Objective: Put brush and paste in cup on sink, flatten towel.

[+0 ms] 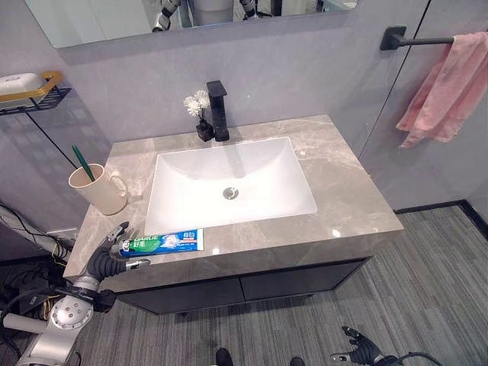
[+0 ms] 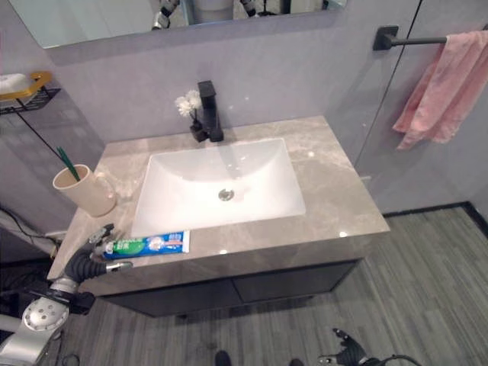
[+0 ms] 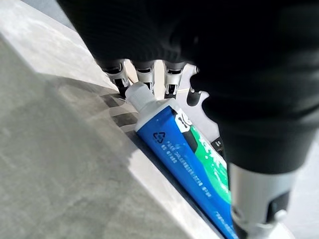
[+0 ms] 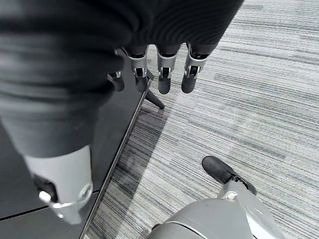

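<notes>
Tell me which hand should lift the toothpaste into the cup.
Left. The left hand is already at the toothpaste cap end, near the cup; the right hand hangs low by the floor.

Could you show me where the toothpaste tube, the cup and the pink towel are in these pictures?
toothpaste tube (image 1: pixel 164 242), left eye view: middle of the blue-green tube lying on the counter's front edge.
cup (image 1: pixel 103 193), left eye view: its cream side wall.
pink towel (image 1: pixel 450 84), left eye view: bunched cloth hanging from the bar.
</notes>
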Tool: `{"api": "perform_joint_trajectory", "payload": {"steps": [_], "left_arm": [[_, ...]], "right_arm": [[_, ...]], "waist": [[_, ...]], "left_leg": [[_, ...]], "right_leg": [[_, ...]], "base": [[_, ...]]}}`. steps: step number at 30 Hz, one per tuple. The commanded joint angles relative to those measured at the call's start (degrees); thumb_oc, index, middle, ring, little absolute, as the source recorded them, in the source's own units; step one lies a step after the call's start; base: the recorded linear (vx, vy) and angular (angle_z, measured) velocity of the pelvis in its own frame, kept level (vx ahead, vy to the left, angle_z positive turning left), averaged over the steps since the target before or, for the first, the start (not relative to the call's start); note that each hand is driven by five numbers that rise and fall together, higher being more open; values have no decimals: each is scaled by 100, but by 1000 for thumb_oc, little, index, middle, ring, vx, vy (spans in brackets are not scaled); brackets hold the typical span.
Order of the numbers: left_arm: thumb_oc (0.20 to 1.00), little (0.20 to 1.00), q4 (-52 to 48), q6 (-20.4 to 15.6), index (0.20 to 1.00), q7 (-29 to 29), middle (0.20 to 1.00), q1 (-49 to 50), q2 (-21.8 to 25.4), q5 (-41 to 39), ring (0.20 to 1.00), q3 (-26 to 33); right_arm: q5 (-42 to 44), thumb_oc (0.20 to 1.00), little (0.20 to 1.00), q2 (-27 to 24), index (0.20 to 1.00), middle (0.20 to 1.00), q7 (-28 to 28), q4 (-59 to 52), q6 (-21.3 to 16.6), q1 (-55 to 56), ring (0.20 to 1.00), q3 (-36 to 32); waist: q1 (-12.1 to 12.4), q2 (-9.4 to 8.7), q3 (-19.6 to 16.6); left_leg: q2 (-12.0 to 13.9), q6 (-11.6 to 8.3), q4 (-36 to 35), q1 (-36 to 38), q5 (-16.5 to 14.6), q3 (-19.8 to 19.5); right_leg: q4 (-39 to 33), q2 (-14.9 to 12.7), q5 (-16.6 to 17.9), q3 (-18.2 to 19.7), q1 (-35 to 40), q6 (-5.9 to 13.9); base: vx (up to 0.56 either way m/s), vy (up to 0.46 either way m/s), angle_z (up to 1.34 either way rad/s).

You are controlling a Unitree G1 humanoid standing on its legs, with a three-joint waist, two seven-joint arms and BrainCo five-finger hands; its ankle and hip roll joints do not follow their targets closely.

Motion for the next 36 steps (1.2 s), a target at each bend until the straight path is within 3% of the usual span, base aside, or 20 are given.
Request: {"api": "perform_joint_trajectory", "payload": {"steps": [1, 11, 14, 15, 16, 26, 36], "left_arm": [[1000, 1000, 255, -72, 1000, -109, 1000, -472, 8, 136, 1000, -35], [1000, 1000, 385, -58, 1000, 113, 1000, -633, 56, 670, 1000, -158], [655, 655, 426, -58, 655, 153, 655, -664, 72, 881, 655, -221], [492, 492, 440, -56, 492, 175, 492, -688, 112, 1033, 492, -275], [200, 200, 442, -57, 200, 177, 200, -691, 111, 1036, 200, -278], [200, 200, 550, -69, 200, 217, 200, -795, 113, 1473, 200, -557], [200, 200, 810, -125, 200, 459, 200, -1186, 208, 2160, 200, -1049]], "right_arm": [[149, 1000, 1000, 48, 1000, 1000, 43, -192, -58, -257, 1000, -6], [46, 1000, 1000, 52, 1000, 1000, 31, -194, -48, -276, 1000, 79], [49, 1000, 1000, 62, 1000, 1000, 28, -211, -54, -256, 1000, 81], [38, 1000, 1000, 68, 1000, 1000, 18, -210, -62, -264, 1000, 92], [37, 1000, 1000, 68, 1000, 1000, 18, -210, -63, -264, 1000, 90], [75, 1000, 1000, 167, 1000, 1000, -75, 49, -67, -301, 1000, 115], [710, 1000, 1000, 576, 1000, 1000, -335, 1875, 34, -665, 1000, -329]], "waist": [[-7, -231, 241], [-9, -217, 257], [-1, -216, 268], [-1, -219, 266], [1, -219, 266], [-4, -268, 225], [33, -310, -16]], "left_leg": [[-139, -92, 50, 568, -394, -220], [-151, -95, 50, 524, -391, -255], [-147, -103, 50, 523, -388, -255], [-149, -103, 50, 520, -390, -264], [-149, -103, 50, 519, -390, -265], [-144, -109, 50, 576, -410, -280], [-154, -99, 50, 722, -403, -403]], "right_leg": [[-58, -236, 944, 118, -413, 418], [-58, -228, 923, 85, -429, 409], [-58, -234, 919, 52, -419, 410], [-58, -230, 912, 55, -417, 407], [-58, -230, 911, 55, -417, 407], [-58, -223, 882, 42, -348, 403], [-58, -235, 851, -37, -113, 343]], "base": [[0, 0, 0], [0, 0, 0], [0, 0, 0], [0, 0, 0], [0, 0, 0], [0, -1, 1], [-11, -8, 3]]}}
